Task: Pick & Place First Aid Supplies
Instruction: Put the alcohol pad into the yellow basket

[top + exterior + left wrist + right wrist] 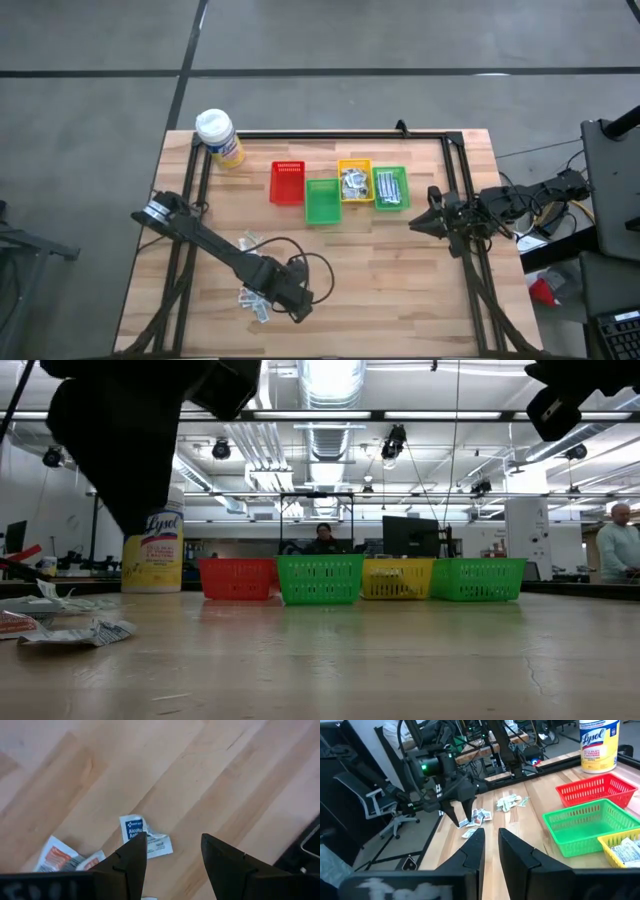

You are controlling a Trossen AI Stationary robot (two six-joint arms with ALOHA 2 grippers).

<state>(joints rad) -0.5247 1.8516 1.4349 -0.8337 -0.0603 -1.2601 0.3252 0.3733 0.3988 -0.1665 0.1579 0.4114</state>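
Several first aid supplies lie flat on the wooden table in two small heaps, one (250, 240) farther in and one (255, 302) near the front edge. My left gripper (172, 842) hangs open over the nearer heap, pointing steeply down, clear of the table. A white packet with a blue label (131, 829) lies under one fingertip, and orange-printed packets (60, 857) lie beside it. My right gripper (490, 834) waits at the table's right side (412, 222), level, with a narrow empty gap between its fingers. The yellow bin (354, 182) and the right green bin (390, 188) hold packets.
A red bin (287, 183) and a second green bin (322, 200) stand in the row at the table's far middle. A yellow bottle with a white cap (218, 135) stands at the far left corner. Bare wood lies between the heaps and the bins.
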